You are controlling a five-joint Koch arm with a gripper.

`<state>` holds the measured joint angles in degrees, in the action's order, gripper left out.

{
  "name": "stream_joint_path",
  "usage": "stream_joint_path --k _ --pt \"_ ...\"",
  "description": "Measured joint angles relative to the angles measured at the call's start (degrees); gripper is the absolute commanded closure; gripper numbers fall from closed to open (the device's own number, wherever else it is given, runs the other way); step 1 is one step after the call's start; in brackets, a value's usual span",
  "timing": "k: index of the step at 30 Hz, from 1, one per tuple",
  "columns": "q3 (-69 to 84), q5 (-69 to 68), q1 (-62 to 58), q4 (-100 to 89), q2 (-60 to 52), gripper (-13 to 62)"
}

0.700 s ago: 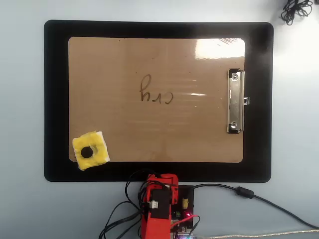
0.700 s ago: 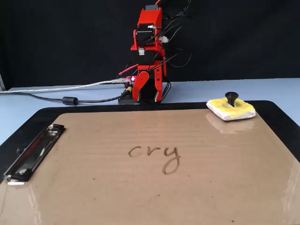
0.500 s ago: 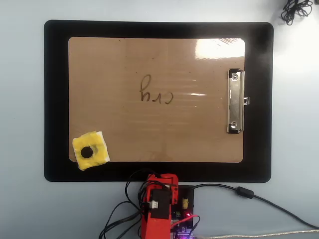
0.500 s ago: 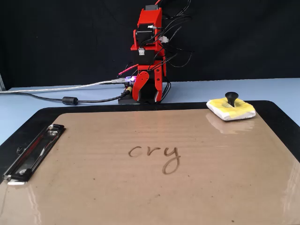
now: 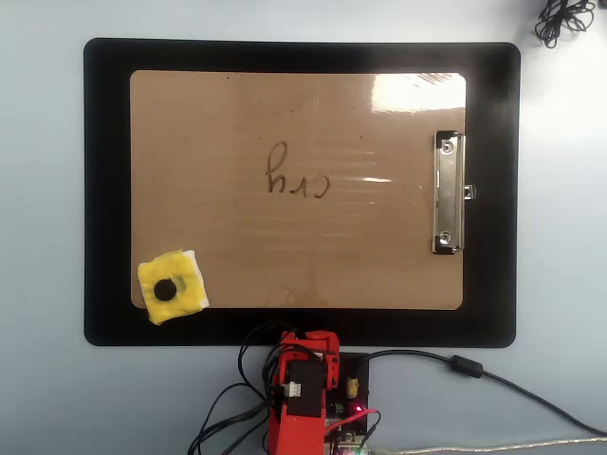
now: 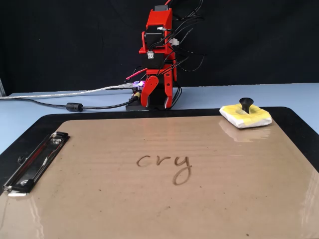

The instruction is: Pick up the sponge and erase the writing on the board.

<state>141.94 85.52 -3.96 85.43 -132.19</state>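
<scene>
The yellow sponge (image 5: pixel 172 287) with a black round knob in its centre lies on the near-left corner of the tan board (image 5: pixel 228 114) in the overhead view. In the fixed view the sponge (image 6: pixel 245 116) is at the far right of the board (image 6: pixel 99 199). The writing (image 5: pixel 296 175), a dark cursive "cry", sits mid-board (image 6: pixel 164 163). The red arm is folded upright behind the board, well away from the sponge. Its gripper (image 6: pixel 158 103) hangs down at the base (image 5: pixel 308 338) with nothing in it; I cannot make out the gap between its jaws.
A black mat (image 5: pixel 104 190) lies under the board. A silver clip (image 5: pixel 448 192) sits at the board's right short edge in the overhead view, left (image 6: pixel 35 162) in the fixed view. Cables (image 6: pixel 75 106) run from the arm's base across the pale blue table.
</scene>
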Motion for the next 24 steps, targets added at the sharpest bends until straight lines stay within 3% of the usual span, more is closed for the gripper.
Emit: stream_joint_path --k 8,12,16,19,24 --pt "-0.09 -0.09 2.72 -3.87 0.00 16.0" --pt "-11.69 0.26 14.59 -13.36 0.00 15.8" --pt "-13.01 5.27 21.80 -21.62 0.00 16.1" --pt "-13.01 7.29 28.56 -33.57 0.00 17.1" --pt "-3.25 7.91 49.48 -71.37 0.44 21.9"
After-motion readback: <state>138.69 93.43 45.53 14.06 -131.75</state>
